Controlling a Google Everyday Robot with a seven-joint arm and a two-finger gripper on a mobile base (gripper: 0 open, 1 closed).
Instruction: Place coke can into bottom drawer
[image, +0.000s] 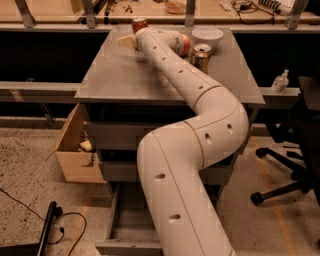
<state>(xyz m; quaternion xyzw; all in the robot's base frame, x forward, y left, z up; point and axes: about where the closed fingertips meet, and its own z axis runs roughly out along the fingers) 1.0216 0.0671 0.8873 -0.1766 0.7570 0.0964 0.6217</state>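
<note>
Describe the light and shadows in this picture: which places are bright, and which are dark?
Camera view: warm light from above, cabinet top evenly lit, no strong glare. Camera view: the tool, at the top's back edge near the coke can, is lit. Camera view: the open bottom drawer is dim; the space under the far counter is nearly black.
</note>
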